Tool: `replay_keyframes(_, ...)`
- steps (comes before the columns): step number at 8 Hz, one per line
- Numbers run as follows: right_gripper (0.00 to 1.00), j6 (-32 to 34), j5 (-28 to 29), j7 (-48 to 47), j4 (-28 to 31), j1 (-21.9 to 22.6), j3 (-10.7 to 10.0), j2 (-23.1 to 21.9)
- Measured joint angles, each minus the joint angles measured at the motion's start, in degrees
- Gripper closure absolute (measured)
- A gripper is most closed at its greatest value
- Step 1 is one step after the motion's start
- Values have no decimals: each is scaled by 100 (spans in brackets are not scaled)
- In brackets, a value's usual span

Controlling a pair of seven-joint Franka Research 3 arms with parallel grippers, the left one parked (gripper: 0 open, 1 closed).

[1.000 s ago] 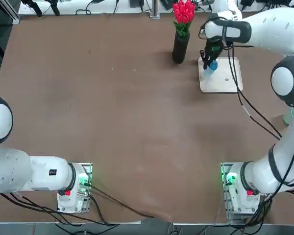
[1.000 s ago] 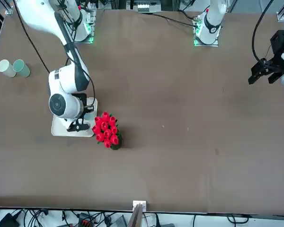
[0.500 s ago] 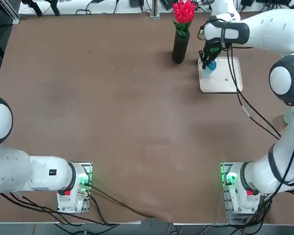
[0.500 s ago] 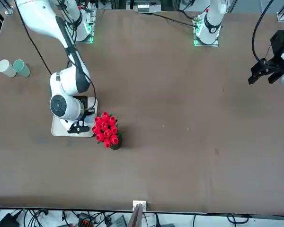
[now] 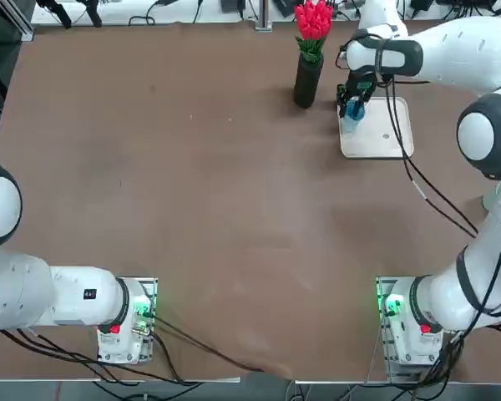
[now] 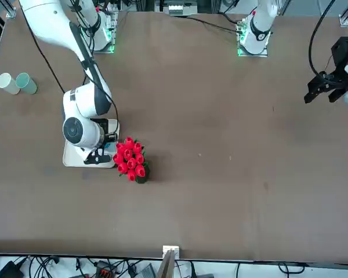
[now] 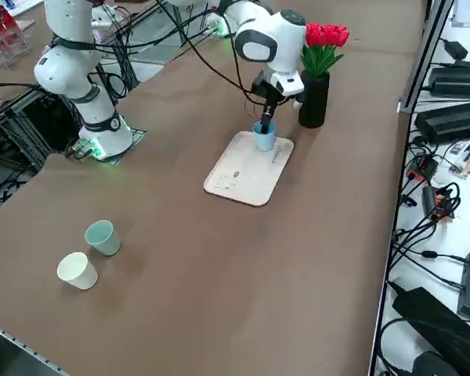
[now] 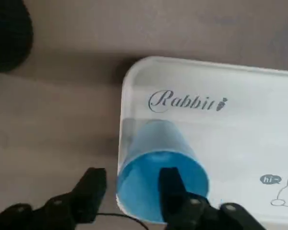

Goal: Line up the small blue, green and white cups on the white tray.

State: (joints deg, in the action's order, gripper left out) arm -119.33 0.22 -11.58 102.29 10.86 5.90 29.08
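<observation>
On the tray's (image 7: 247, 176) far corner, nearest the vase (image 7: 313, 98), the blue cup (image 7: 264, 137) stands upright, mouth up. In the wrist view the blue cup (image 8: 158, 167) sits just inside the tray's (image 8: 240, 96) rim, beside the grey word "Rabbit" (image 8: 187, 101) printed on the white surface. The right gripper (image 8: 132, 184) straddles the cup's rim: one finger (image 8: 170, 184) reaches down inside the mouth, the other (image 8: 91, 187) hangs outside the wall over the tabletop. The jaws stand about half open and still opening, with the wall between them; the pads are not pressing it. From overhead the gripper (image 5: 351, 102) covers most of the cup (image 5: 355, 109), at the tray's (image 5: 384, 138) corner next to the vase (image 5: 307, 79). Facing the robot, the gripper (image 6: 104, 149) sits at the tray's (image 6: 75, 162) edge beside the red flowers (image 6: 130, 159).

Green cup (image 7: 102, 236) and white cup (image 7: 77, 270) stand on the bare table (image 7: 180, 266), well apart from the tray, just beside each other without clearly touching, near the table's right edge. The front view shows them as a pair too, green (image 6: 26, 83) and white (image 6: 7, 83).
</observation>
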Motion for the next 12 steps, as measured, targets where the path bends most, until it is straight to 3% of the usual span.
replay_keyframes(1, 12, 103, 0, -67, -46, 3, 0, -111)
replay_keyframes(2, 0, 362, 0, -160, -137, 6, 1, -303)
replay_keyframes(4, 0, 1256, 0, -258, -383, -2, -38, -923)
replay_keyframes(6, 0, 2114, -5, -318, -454, -154, -312, -1683)
replay_keyframes(8, 0, 2760, -27, -232, -451, -702, -598, -2187)
replay_keyframes(11, 0, 2927, -98, 355, -347, -1729, -925, -2240)
replay_keyframes(12, 0, 2913, -120, 594, -273, -2253, -971, -2115)
